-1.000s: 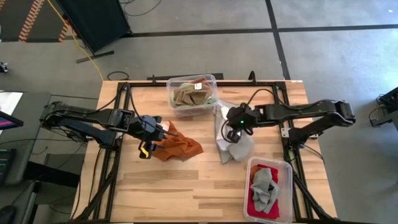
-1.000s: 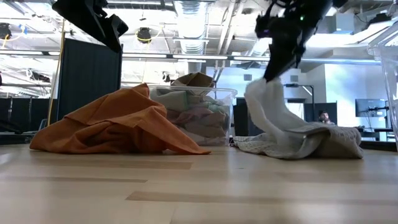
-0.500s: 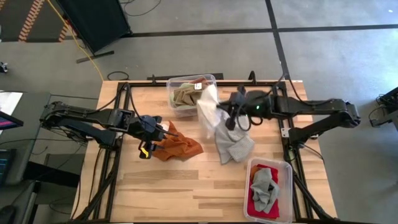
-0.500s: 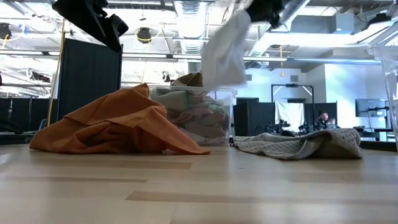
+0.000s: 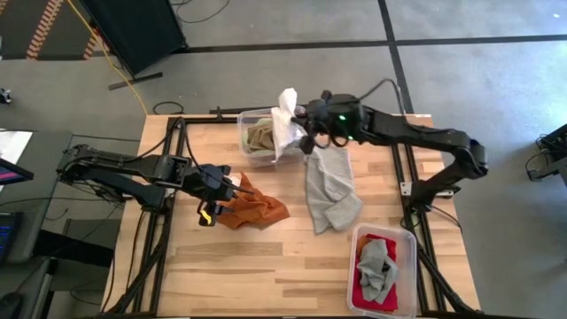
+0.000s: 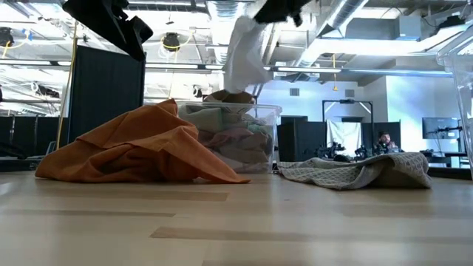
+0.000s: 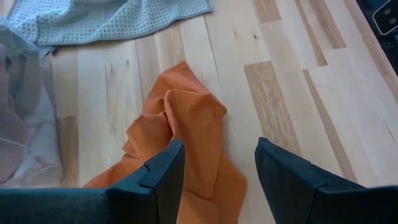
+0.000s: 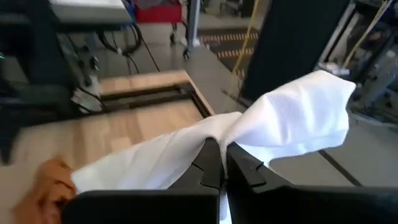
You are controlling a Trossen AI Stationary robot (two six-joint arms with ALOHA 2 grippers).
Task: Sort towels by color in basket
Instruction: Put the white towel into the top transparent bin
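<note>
My right gripper (image 5: 306,133) is shut on a white towel (image 5: 285,120) and holds it high over the clear basket (image 5: 266,152) at the table's far edge, which holds tan and pale towels. In the low view the white towel (image 6: 244,52) hangs above that basket (image 6: 240,137). My left gripper (image 5: 221,190) hovers open over the left end of a rust-orange towel (image 5: 255,209) that lies crumpled on the table; in the left wrist view its fingers stand apart above the orange towel (image 7: 186,134). A grey checked towel (image 5: 331,190) lies flat to the right. My right gripper pinches the white towel between its two shut fingers at a bunched fold (image 8: 214,134) near the towel's middle, coming from the table's right. The towel is lifted clear of the table, and its loose ends (image 6: 238,77) hang slack below the fingers, above the basket's contents.
A second clear basket (image 5: 406,244) at the near right holds a red and a grey towel. The grey checked towel (image 6: 362,170) lies between the two baskets. Bare wood shows near the front edge (image 5: 257,275). Black frame rails run along both table sides.
My right gripper has risen and swung toward the far edge and the left, carrying the white towel. The towel was drawn up off the grey checked towel, lifted clear, and now hangs over the far basket. The grey towel stayed on the table.
</note>
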